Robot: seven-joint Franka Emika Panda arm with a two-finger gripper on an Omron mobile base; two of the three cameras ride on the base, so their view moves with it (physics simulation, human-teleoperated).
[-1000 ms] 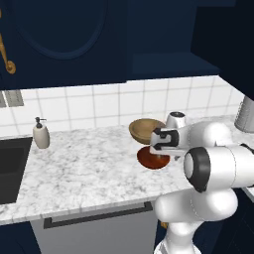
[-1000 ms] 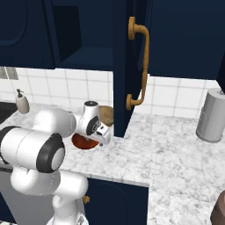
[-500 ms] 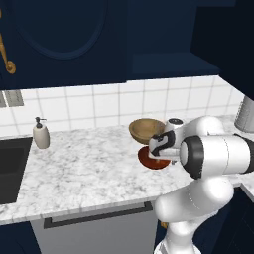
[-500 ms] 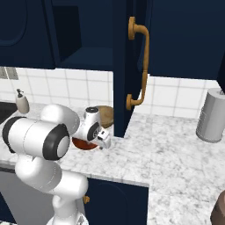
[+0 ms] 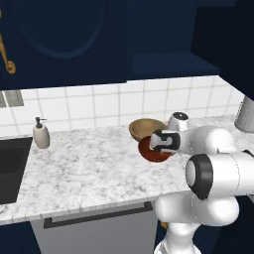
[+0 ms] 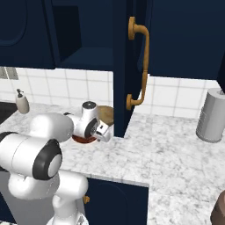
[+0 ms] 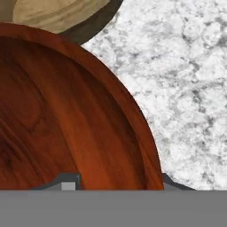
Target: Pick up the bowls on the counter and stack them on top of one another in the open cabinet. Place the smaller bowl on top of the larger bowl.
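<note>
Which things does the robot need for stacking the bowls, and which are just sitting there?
Needed: smaller bowl, larger bowl, counter, open cabinet, gripper holding the smaller bowl's rim.

Just sitting there: soap bottle, sink, grey canister, cabinet door handle.

Centre-right of frame: smaller bowl [image 5: 153, 151] just off the counter [image 5: 89, 163], in front of the larger bowl [image 5: 145, 128], held by the gripper [image 5: 159, 143].

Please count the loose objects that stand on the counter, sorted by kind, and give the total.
Wooden bowls: 1 (larger bowl)
Soap dispenser: 1
Grey canister: 1
Total: 3
</note>
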